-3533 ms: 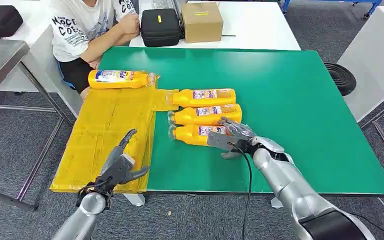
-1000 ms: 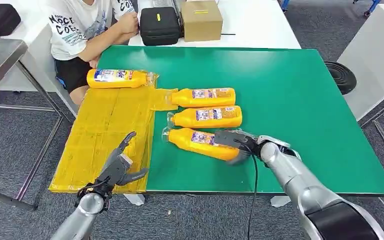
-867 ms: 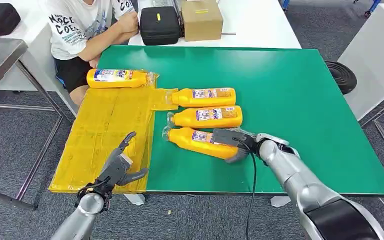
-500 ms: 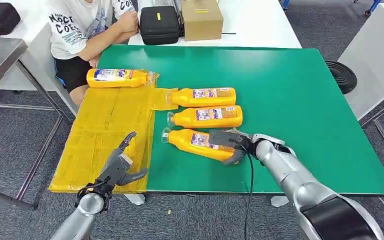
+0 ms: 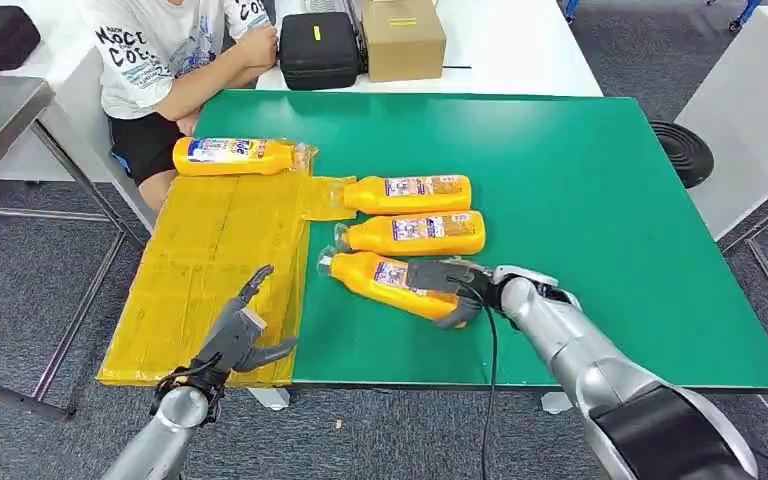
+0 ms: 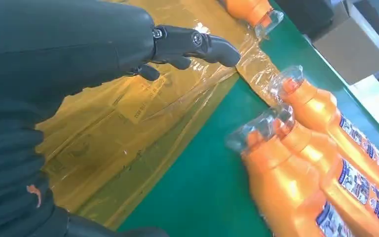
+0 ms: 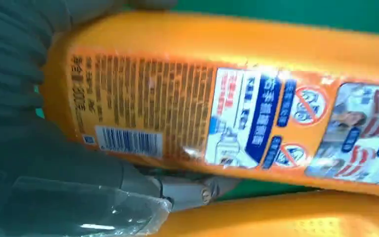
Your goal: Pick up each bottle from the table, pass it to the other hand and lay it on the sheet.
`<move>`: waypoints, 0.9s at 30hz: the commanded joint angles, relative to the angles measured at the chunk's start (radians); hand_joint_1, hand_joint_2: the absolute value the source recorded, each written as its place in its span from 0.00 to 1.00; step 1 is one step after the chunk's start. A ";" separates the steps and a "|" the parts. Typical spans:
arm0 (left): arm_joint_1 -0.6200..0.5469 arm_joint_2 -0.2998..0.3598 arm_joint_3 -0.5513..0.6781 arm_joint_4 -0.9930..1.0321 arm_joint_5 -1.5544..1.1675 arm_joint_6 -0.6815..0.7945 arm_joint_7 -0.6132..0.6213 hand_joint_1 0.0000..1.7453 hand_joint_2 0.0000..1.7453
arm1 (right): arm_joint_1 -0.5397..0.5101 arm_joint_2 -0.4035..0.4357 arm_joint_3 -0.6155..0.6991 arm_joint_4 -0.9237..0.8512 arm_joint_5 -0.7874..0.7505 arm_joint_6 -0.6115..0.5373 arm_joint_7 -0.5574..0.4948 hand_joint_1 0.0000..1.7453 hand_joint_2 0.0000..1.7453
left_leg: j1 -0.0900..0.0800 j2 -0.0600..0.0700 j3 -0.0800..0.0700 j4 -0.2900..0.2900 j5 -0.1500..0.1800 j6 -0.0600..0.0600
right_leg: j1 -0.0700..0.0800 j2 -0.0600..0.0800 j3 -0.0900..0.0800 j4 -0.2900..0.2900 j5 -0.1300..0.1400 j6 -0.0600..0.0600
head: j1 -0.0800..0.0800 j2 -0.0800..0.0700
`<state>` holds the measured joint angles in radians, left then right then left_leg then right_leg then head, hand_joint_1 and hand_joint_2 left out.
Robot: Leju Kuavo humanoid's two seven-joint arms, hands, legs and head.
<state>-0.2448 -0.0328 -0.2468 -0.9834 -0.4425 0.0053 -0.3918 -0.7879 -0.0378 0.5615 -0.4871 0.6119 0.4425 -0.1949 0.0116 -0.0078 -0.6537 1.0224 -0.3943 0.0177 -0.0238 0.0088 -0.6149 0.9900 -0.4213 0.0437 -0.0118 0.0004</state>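
Note:
Three orange bottles lie on the green table [image 5: 600,200]. My right hand [image 5: 452,289] grips the nearest bottle [image 5: 380,279] by its base end. That bottle is slanted, its cap toward the yellow sheet [image 5: 210,260]. In the right wrist view its label [image 7: 237,108] is close up, with my right hand [image 7: 39,148] wrapped around the bottle. The middle bottle [image 5: 412,233] and the far bottle [image 5: 407,194] lie side by side behind it. Another bottle [image 5: 235,156] lies at the sheet's far end. My left hand [image 5: 236,338] hovers open over the sheet's near edge, its fingers [image 6: 192,43] spread.
A person [image 5: 175,55] sits at the table's far left corner, near the sheet's far end. A black case [image 5: 320,50] and a cardboard box [image 5: 403,40] stand on the white table behind. A grey metal table [image 5: 0,120] stands to the left.
My right hand closed on the nearest bottle, swung it out of line with the others and shifted it a little left toward the sheet. The left hand has stayed where it was.

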 commanded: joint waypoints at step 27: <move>0.099 -0.021 0.142 -0.087 0.290 -0.079 -0.052 0.00 1.00 | 0.466 0.044 -0.187 -0.669 -0.167 -0.318 -0.306 1.00 1.00 | 0.002 -0.001 0.006 -0.001 -0.004 -0.001 | 0.002 -0.002 0.007 -0.002 -0.005 -0.003 | -0.001 0.000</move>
<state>-0.1822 -0.0313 -0.1884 -1.0148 -0.2456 -0.0225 -0.4433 -0.5733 -0.0320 0.4882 -0.7529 0.4547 0.1922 -0.4372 0.0120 -0.0091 -0.6546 1.0224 -0.3957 0.0169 -0.0236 0.0084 -0.6152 0.9900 -0.4242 0.0457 -0.0126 0.0004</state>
